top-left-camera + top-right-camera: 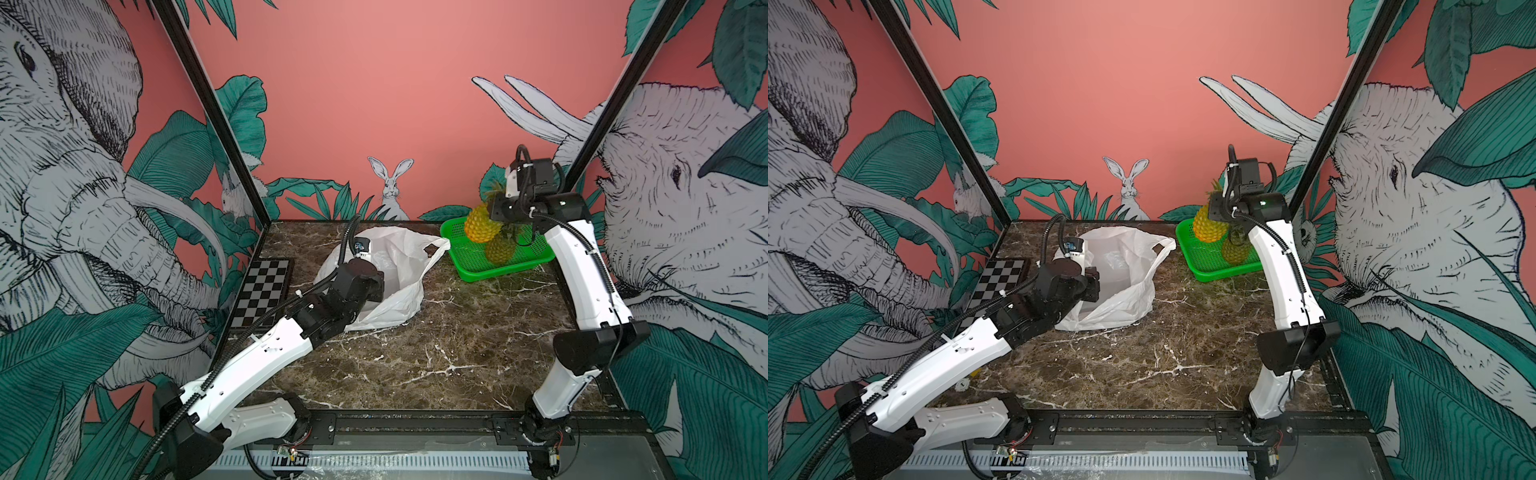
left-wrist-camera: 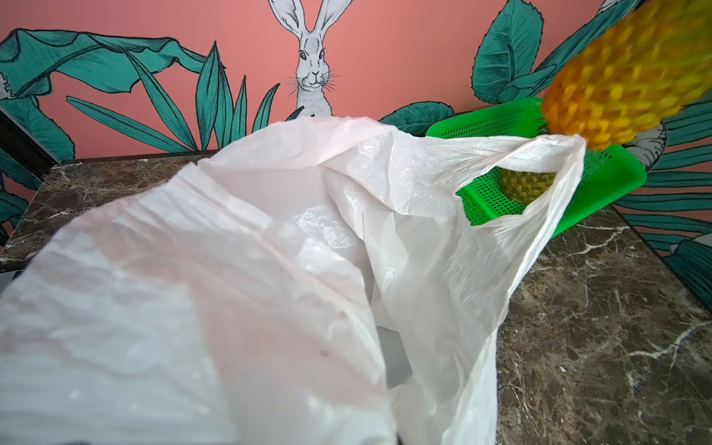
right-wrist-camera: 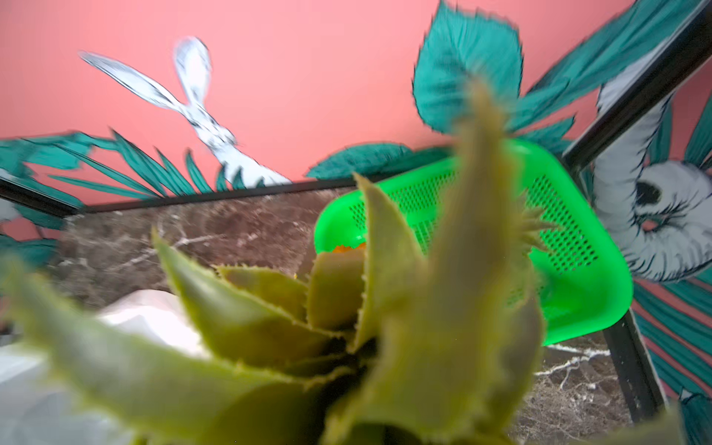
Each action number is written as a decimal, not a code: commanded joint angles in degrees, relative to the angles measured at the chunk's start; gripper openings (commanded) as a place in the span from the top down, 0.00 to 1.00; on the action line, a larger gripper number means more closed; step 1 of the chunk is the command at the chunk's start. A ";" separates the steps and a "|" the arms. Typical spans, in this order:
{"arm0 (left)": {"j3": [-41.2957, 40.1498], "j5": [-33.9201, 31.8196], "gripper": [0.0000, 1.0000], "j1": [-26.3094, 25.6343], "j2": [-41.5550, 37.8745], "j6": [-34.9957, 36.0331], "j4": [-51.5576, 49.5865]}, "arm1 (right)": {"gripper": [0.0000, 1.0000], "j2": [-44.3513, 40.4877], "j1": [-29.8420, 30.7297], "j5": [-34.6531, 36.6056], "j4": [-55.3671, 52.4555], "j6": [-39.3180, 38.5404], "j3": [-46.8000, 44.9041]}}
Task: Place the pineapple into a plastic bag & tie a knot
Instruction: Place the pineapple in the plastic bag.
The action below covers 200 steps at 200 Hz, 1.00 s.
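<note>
Two pineapples are in sight, and only one concerns me now. The yellow pineapple [image 1: 482, 226] hangs tilted in the air above the green basket [image 1: 451, 239], gripped at its leafy crown by my right end effector [image 1: 500, 212]. Its jaws stand narrow around the leaves, though in the right wrist view the spiky crown fills the picture and I cannot see them. The second pineapple [image 1: 500, 249], greener, lies in the basket below. My left end effector [image 1: 1093, 287] is pinched fully shut on the near edge of the plastic bag [image 1: 399, 257], lifting that wall so the mouth gapes toward the basket. The bag rests on the table [image 1: 415, 357] just beside the basket, with one loop handle [image 1: 436, 248] reaching toward it. I judge the task perhaps a third done — the bag is open and the fruit is up and clear of the basket. What is left: carry the pineapple across to the mouth, lower it inside, let go, then gather both handles and tie the knot — none of that is begun.
</note>
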 commanded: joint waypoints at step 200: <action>-1.43 -1.24 1.00 0.25 -1.02 -2.11 3.27 | 1.00 5.44 25.82 -8.10 6.46 5.30 -3.38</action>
